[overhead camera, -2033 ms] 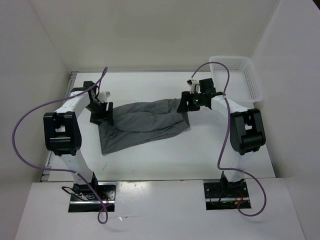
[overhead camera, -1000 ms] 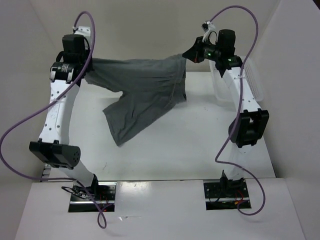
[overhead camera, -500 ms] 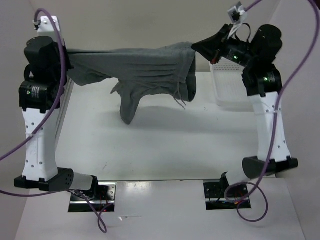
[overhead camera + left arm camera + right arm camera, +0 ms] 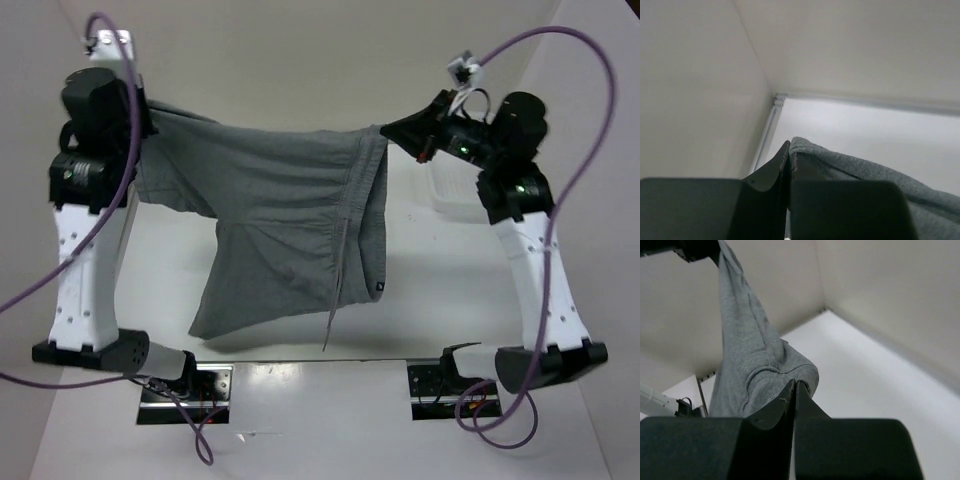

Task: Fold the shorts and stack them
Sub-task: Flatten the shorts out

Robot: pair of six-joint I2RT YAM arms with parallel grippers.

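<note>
Shorts [image 4: 285,215] hang above the desk [image 4: 450,290], one side stretched sideways between left claw [image 4: 790,152] and right claw [image 4: 388,128]. Both claws are clenched on its ends, and one leg dangles below.

Robot lab test cell, plain white walls [image 4: 300,60] closing in behind and beside the jaws, white worktop [image 4: 440,290] lying below them, purple cables [image 4: 560,31] looping off two bolted arms [image 4: 535,270]

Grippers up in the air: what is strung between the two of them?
The shorts, hanging stretched from the left gripper to the right gripper, both shut on the top edge, with a drawstring dangling. The top view shows it.
</note>
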